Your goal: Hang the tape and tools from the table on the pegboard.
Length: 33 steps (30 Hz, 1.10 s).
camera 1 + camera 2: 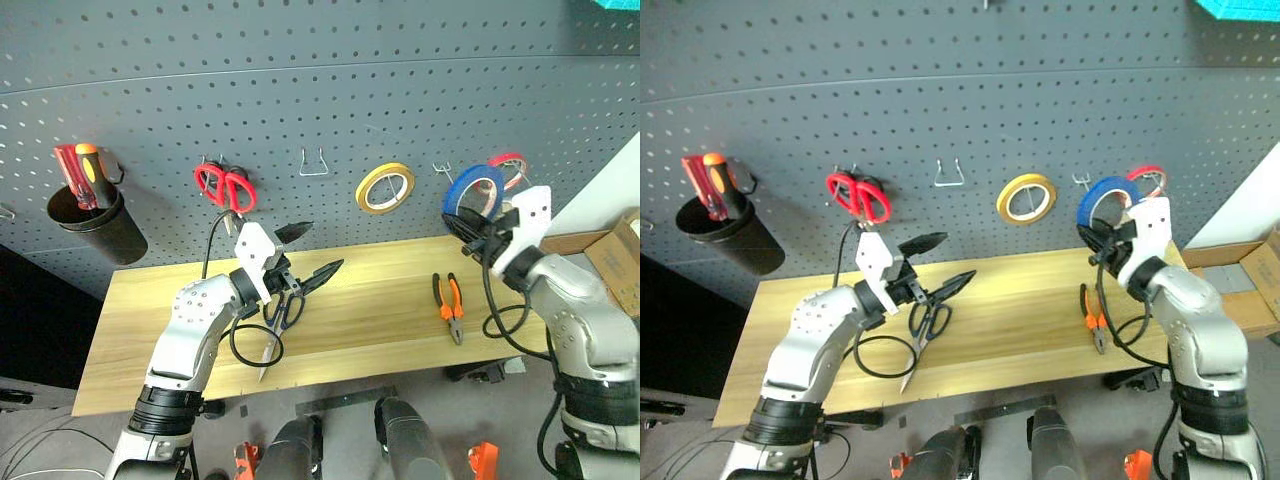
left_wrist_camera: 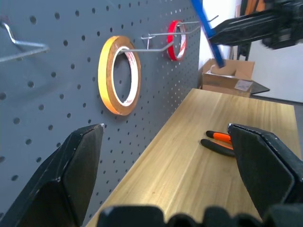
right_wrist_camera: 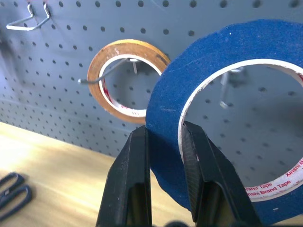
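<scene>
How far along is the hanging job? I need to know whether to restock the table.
The yellow tape, red tape and red-handled scissors are hung. In hand: the right gripper pinches the blue tape, raised before the pegboard near an empty hook. Left: the pliers and dark-handled scissors lie on the table; the left gripper hangs open above the scissors.

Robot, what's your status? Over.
Right pincer shut on blue tape, near pegboard. Left pincer open. Pliers, scissors on table.
</scene>
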Motion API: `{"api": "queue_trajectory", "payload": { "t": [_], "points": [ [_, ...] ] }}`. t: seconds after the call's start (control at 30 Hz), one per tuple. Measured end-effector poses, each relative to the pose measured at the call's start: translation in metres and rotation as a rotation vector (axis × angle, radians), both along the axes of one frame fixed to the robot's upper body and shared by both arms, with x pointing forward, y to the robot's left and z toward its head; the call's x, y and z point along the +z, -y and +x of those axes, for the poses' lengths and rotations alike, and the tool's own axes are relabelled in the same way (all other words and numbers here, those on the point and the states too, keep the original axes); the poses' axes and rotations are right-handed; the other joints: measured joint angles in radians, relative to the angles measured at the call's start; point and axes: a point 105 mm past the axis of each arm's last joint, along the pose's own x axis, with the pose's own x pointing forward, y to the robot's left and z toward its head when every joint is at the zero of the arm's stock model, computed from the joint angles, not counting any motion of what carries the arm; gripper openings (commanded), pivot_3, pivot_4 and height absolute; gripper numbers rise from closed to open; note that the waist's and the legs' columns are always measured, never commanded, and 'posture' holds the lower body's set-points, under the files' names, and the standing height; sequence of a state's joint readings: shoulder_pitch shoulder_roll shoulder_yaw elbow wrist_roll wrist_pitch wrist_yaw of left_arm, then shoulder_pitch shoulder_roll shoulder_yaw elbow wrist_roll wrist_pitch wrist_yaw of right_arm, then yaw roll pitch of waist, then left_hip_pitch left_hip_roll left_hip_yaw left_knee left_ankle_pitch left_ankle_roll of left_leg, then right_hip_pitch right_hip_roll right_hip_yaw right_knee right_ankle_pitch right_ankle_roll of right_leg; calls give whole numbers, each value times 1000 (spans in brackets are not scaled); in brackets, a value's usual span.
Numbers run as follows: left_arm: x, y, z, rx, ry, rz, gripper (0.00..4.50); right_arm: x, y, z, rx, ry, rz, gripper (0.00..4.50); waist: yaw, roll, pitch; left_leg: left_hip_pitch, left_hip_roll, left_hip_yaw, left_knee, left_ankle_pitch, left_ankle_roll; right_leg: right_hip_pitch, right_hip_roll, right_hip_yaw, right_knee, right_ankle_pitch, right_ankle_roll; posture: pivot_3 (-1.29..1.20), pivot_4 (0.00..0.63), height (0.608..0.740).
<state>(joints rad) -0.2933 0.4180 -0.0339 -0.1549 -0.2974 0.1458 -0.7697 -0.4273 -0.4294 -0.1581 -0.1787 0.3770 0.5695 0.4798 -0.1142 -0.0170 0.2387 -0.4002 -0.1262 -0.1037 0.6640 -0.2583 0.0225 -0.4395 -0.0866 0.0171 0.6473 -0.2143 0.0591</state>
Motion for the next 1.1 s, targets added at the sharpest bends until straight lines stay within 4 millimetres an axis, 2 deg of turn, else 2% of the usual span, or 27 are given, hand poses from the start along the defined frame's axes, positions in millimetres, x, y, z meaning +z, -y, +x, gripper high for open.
{"api": "queue_trajectory", "payload": {
  "t": [0.27,0.37,0.47,0.57,0.67,0.8,0.93,0.97,1.1],
  "points": [
    [-7,-7,1,49,-16,22,4500,-15,-10,40,-44,-36,5,365,2,2,-12,0,0,0,0,0,0,0,0,0,0,1,-1,-179,156,740],
    [-6,-9,2,60,-12,27,4500,-19,-10,54,-81,-55,25,1334,2,2,-14,0,0,0,0,0,0,0,0,0,0,1,-1,-166,168,740],
    [-5,-10,3,64,-9,28,4500,-21,-6,56,-101,-65,34,2334,5,2,-14,0,0,0,0,0,0,0,0,0,0,1,-1,-168,173,740],
    [-5,-10,2,66,-10,31,4500,-24,4,49,-120,-64,13,3325,13,2,-14,0,0,-1,0,0,0,0,0,0,0,1,-1,-187,186,740],
    [-8,-11,1,60,-16,36,4500,-37,24,32,-163,-109,-19,4442,25,2,-14,0,0,0,0,0,0,0,0,0,0,1,-1,-193,186,740],
    [-12,-10,-2,29,-27,74,4500,-53,36,7,-156,-231,-92,4479,26,3,-15,0,0,0,1,0,0,0,0,0,1,1,-1,-211,206,740],
    [-39,-6,-14,-24,-127,115,4500,-90,57,-15,-253,-466,-187,4479,23,4,-17,1,0,0,0,-2,4,1,0,1,0,1,-1,-213,227,740],
    [-48,-4,-19,-39,-164,123,4500,-101,58,-19,-279,-528,-183,4479,21,5,-17,1,1,1,0,-2,4,1,0,2,1,1,-1,-213,230,740],
    [-69,-10,-32,-81,-220,225,4500,-115,51,-22,-318,-664,-179,4479,15,5,-17,2,1,1,0,-2,4,1,0,2,1,1,-2,-206,234,740]
  ]
}}
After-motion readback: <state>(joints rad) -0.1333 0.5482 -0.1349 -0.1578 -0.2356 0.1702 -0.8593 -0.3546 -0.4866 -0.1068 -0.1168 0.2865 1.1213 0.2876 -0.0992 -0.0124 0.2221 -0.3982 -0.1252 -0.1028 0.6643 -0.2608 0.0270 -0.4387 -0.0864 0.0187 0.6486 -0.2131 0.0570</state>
